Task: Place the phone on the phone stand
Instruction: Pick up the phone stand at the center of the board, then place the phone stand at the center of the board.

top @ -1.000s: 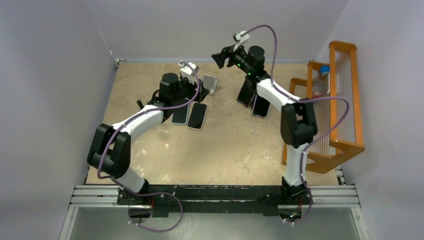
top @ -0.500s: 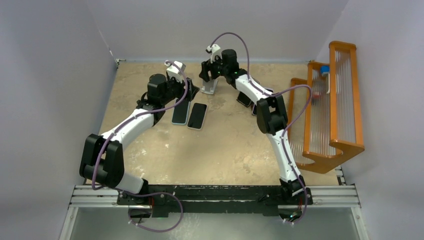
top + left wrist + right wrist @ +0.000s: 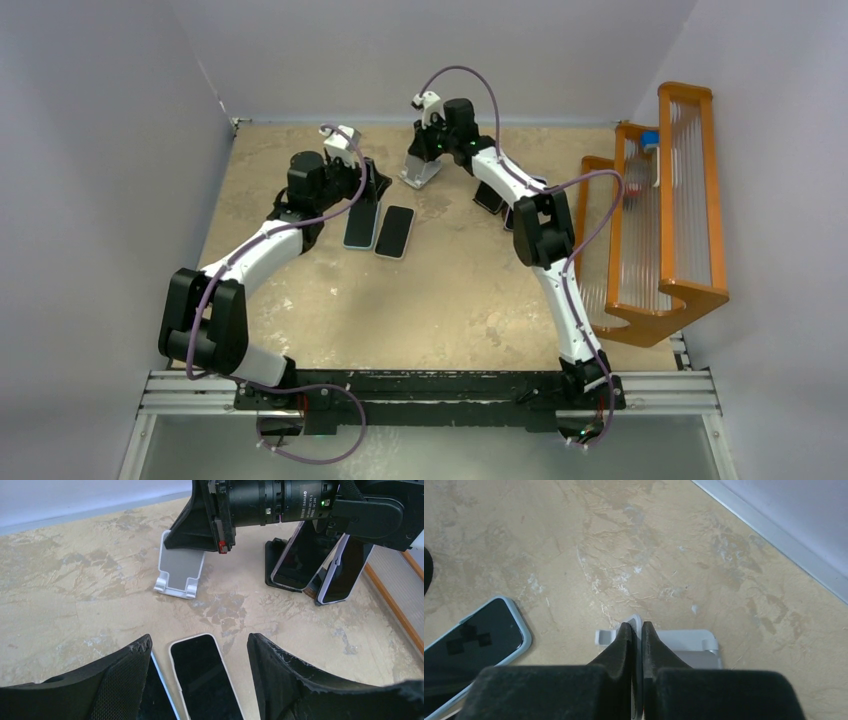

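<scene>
Your right pincer is pressed together on the phone stand, pinching the top edge of its upright back plate. The stand sits nr the far edge of the tabletop, abt mid-width. From the left wrist cam its base looks flat on the surface, front lip facing the near edge.

Your left pincer is spread wide and holds nothing. It hangs high over two phones lying flat, screens up, side by side, just nearer than the stand and a bit twd the left edge. The white-rimmed phone shows in the gap btwn the fingers. The blue-rimmed phone is next to it on the left-edge side, partly hidden under the left finger in the wrist view. Neither phone is gripped, and neither is on the stand. The fingers don't touch either one.

Twd the right edge from the stand, two propped phones lean in dark holders, close together and apart from the stand. An orange rack stands along the right edge of the tabletop.
</scene>
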Controlling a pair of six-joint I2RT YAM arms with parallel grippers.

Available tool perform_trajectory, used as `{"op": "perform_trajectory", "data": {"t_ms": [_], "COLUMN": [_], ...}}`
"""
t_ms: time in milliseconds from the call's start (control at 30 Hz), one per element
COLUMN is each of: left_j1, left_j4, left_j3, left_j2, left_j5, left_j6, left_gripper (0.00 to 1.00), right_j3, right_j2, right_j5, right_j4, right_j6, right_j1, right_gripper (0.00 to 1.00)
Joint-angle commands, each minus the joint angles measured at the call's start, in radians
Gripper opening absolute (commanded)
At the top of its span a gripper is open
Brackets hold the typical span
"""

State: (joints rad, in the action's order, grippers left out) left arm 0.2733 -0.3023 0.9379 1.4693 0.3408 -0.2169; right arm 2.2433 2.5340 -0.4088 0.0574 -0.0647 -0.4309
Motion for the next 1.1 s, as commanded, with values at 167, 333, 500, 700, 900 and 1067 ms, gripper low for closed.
{"op": "perform_trajectory", "data": {"t_ms": [167,333,500,700,900,1067], "left_j1": [-0.017,-0.022,-0.046,-0.031,0.046,0.104], "left_j4": [-0.068,-0.075,-0.06,0.156,0.217,0.257], "left_j3": [-0.02,-0.02,-0.006,0.149,0.175,0.2], "left_j2": [-0.03,-0.025,0.013,0.176,0.259,0.289], "left_j5": [0.052,0.062,0.13,0.124,-0.008,-0.042], "left_j6": [-0.024,-0.005,0.044,0.097,0.084,0.075], "left_gripper": [0.69,0.7,0.75,0.75,0.82,0.85], "right_j3": [-0.013,-0.064,-0.257,-0.774,-1.029,-1.129], "right_j2": [-0.143,-0.319,-0.491,-0.784,-0.92,-0.958], "right_j5": [-0.075,-0.198,-0.309,-0.308,-0.364,-0.377], "right_j4": [0.017,0.124,0.303,0.084,-0.064,-0.192], "right_j6": [-0.055,-0.148,-0.253,-0.215,-0.132,-0.052], "right_j1": [0.011,0.031,0.033,0.031,0.025,0.008], "right_gripper": [0.0,0.0,0.0,0.0,0.0,0.0]}}
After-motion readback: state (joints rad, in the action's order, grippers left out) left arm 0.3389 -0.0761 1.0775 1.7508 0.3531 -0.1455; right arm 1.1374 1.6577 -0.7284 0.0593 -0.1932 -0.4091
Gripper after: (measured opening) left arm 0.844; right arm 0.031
